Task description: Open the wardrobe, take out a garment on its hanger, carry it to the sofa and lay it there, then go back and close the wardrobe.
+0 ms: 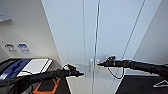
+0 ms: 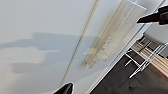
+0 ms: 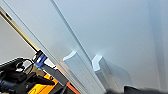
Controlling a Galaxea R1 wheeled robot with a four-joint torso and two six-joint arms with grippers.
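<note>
Head view: the wardrobe [image 1: 110,30] stands shut, right gripper [image 1: 99,64] at its paired handles [image 1: 93,66], left gripper [image 1: 81,74] just beside the left door (finger state cannot be told for either), so opening is not yet done and every step remains.

Below and to the outer side of the left end effector [image 1: 80,74] lies a flat white rectangular panel [image 1: 35,66] with a blue and black bag-like object [image 1: 11,69] just beside it, and an orange-framed dark item [image 1: 48,86] sits on the dark floor [image 1: 140,86] directly beneath that arm. Farther up on the plain off-white wall [image 1: 27,30] are two small blue-and-white stickers [image 1: 18,48]. Beyond the right end effector [image 1: 98,64], low down, stands a thin white metal frame [image 2: 143,60] on the floor beside pale wooden slats [image 2: 157,62].
</note>
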